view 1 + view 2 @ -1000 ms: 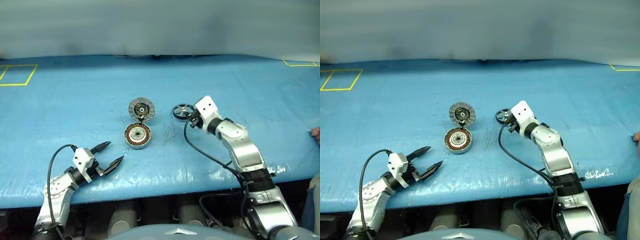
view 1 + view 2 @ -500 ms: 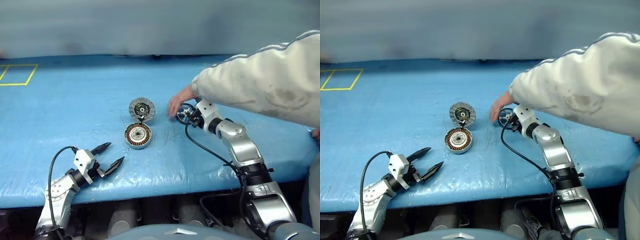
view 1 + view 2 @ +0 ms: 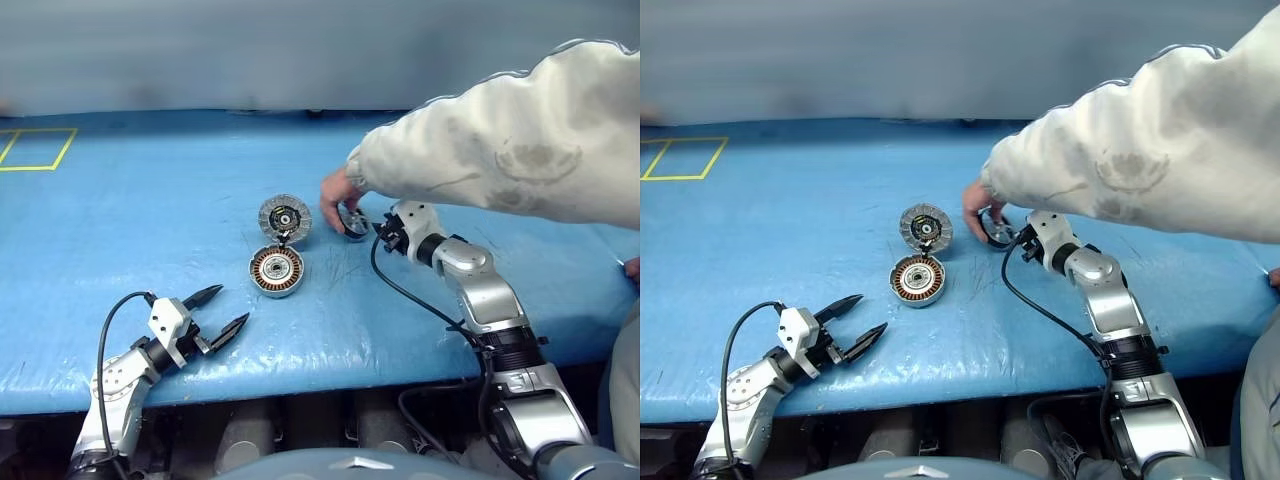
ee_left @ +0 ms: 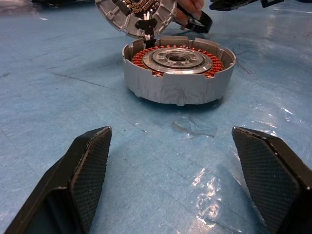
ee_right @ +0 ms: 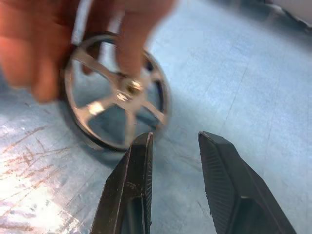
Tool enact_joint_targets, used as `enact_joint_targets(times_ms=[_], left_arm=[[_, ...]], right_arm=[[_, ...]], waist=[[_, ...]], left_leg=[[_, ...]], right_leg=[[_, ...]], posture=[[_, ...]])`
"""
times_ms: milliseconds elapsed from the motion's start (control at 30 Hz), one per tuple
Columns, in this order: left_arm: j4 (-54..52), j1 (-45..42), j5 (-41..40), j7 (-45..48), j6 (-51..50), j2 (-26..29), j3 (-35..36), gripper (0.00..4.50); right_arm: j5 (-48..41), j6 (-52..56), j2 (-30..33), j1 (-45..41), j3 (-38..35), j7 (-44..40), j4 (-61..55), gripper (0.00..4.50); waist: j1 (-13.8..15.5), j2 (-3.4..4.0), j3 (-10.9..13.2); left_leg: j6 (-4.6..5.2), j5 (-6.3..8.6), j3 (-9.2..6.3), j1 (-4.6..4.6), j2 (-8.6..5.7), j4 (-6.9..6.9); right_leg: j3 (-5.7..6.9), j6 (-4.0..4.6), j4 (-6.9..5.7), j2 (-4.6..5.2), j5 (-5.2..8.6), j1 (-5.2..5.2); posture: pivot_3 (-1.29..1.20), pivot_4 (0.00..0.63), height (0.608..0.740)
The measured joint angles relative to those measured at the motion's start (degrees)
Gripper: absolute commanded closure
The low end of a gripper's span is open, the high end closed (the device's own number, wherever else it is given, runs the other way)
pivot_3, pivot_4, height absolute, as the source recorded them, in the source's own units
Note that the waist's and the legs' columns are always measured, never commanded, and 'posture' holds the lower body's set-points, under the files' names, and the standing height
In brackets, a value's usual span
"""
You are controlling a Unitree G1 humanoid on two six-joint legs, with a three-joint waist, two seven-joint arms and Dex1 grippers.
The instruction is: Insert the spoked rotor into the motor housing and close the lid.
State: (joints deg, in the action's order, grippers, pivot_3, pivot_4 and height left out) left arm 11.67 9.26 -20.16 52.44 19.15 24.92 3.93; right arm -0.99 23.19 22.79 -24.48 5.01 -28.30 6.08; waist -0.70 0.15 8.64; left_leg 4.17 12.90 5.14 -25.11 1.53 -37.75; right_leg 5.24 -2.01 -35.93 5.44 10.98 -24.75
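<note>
The motor housing (image 3: 276,272) sits open on the blue table, its copper winding ring and silver hub (image 4: 178,58) facing up. Its lid (image 3: 284,217) stands tilted back at the far edge, finned face showing. A person's hand (image 3: 338,188) grips the spoked rotor (image 3: 352,222) and tips it up off the table, to the right of the lid. My right gripper (image 3: 381,232) is just right of the rotor, fingers (image 5: 141,165) apart with nothing between them; the rotor (image 5: 95,108) is just past their tips. My left gripper (image 3: 232,304) rests open near the table's front edge, pointing at the housing.
The person's pale sleeve (image 3: 500,150) reaches in from the right, over my right arm. A yellow tape square (image 3: 35,150) marks the far left of the blue table (image 3: 150,220). A black cable (image 3: 420,305) trails along the right arm.
A person's arm came in from the right. Its hand took hold of the rotor, which lay flat by my right gripper, and tipped it up. My left gripper stayed put; my right gripper shifted slightly.
</note>
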Motion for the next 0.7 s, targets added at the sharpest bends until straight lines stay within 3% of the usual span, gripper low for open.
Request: enact_joint_targets(times_ms=[700], left_arm=[[-0.3, -0.1, 1.0, 0.0, -0.2, 0.0, 0.0, 0.28]], right_arm=[[-3.0, 1.9, 0.2, 2.8, -0.8, -1.7, -4.2, 2.97]], waist=[[0.1, 0.00, 0.0]], left_leg=[[0.01, 0.01, -0.01, 0.00, 0.00, -0.05]], right_leg=[[0.00, -0.01, -0.01, 0.00, -0.01, 0.03]], posture=[[0.00, 0.150, 0.740]])
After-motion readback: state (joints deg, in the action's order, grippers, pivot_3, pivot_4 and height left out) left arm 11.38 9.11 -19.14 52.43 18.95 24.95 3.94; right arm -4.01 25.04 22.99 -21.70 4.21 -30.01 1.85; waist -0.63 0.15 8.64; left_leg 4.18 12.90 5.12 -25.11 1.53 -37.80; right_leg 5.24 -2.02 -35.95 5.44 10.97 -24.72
